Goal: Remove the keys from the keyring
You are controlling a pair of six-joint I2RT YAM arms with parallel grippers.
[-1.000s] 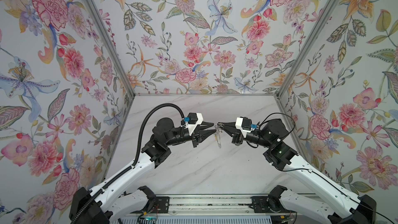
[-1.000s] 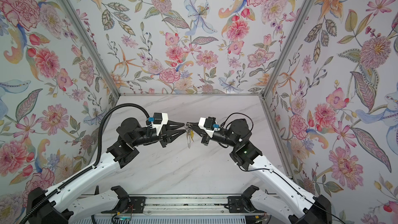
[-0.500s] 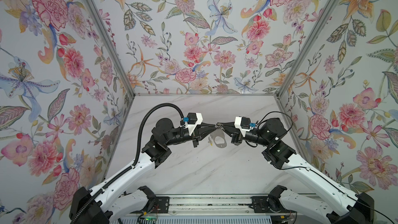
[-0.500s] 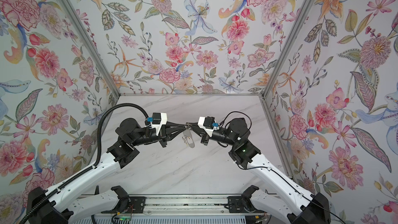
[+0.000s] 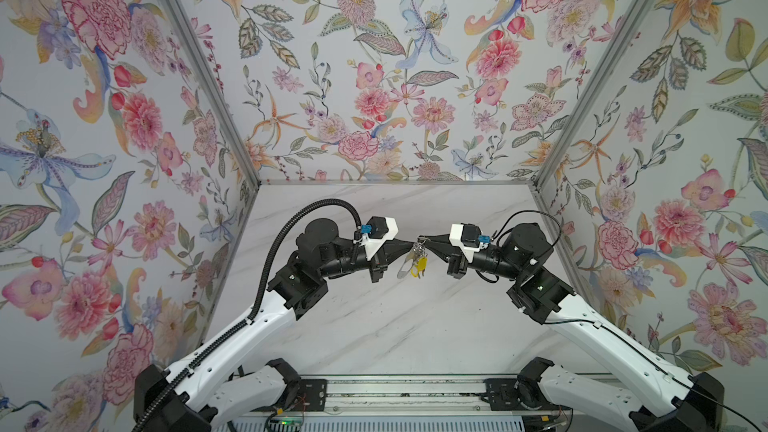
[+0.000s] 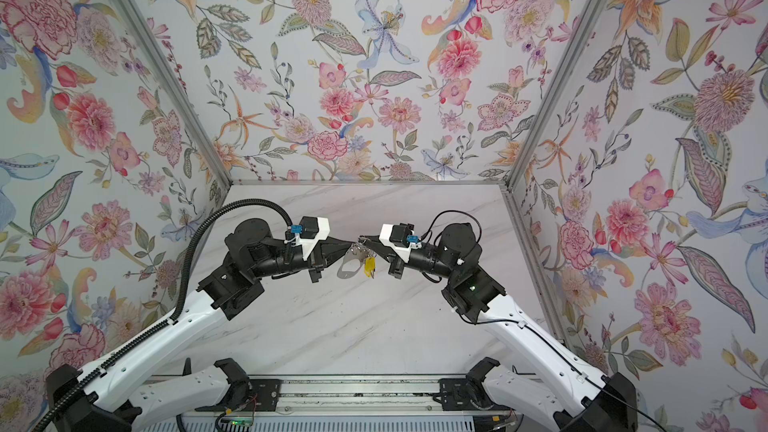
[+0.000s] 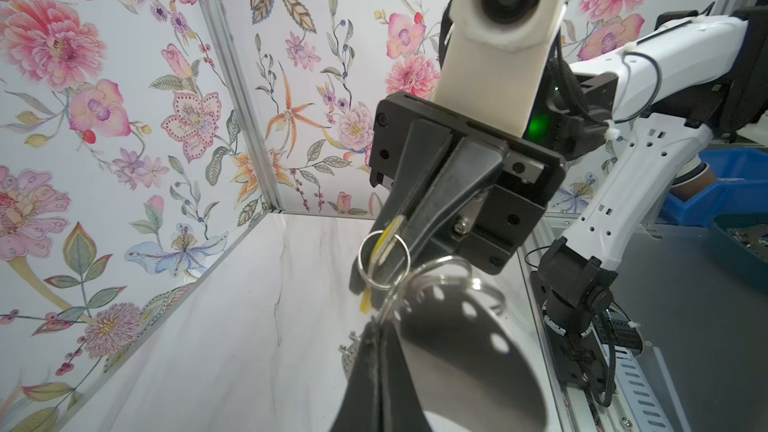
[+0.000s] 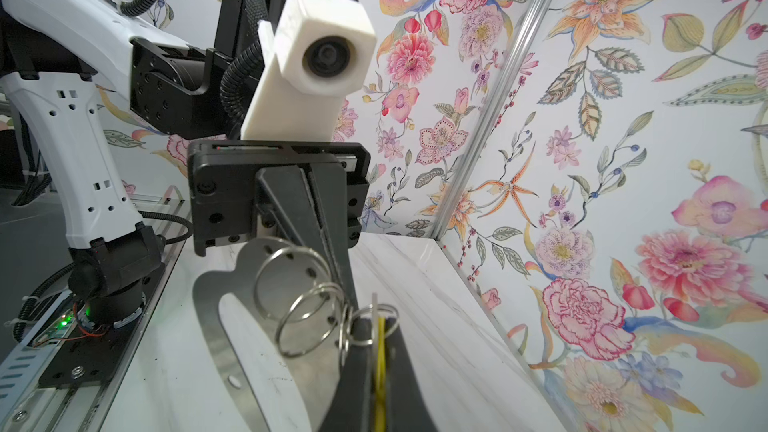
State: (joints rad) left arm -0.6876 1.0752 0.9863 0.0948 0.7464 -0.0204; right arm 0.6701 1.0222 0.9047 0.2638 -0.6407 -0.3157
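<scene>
Keyring: You have the keyring [image 5: 404, 264] hanging in the air above the surface [image 5: 374, 326], about midway between its left and right edges. The holed end is up and the big rounded opening is down.
Split rings: Several thin split rings [image 8: 307, 317] are threaded through the holed end. They bunch together between the two sets of fingers.
Keys: You cannot make out any keys for certain; the small silver cluster at the top of the bundle is the split rings. One yellow tag [image 6: 369, 266] hangs just beside the keyring.
Left fingers: Your left fingers [image 8: 305, 218] are pressed together on a thin split ring. The rings hide the exact point of contact.
Right fingers: Your right fingers [image 7: 453, 180] are pressed together on the yellow tag, which sits edge-on between them.
Containers: A blue bin [image 7: 739, 172] sits outside the cell, past the rail [image 5: 395, 390]. You cannot make out what is in it.
Edges: Floral walls [image 5: 124, 160] rise from the left, far and right edges, and the rail runs along the near edge.
Room: The two sets of fingers meet almost tip to tip. Open marble lies between the held bundle and every edge.
</scene>
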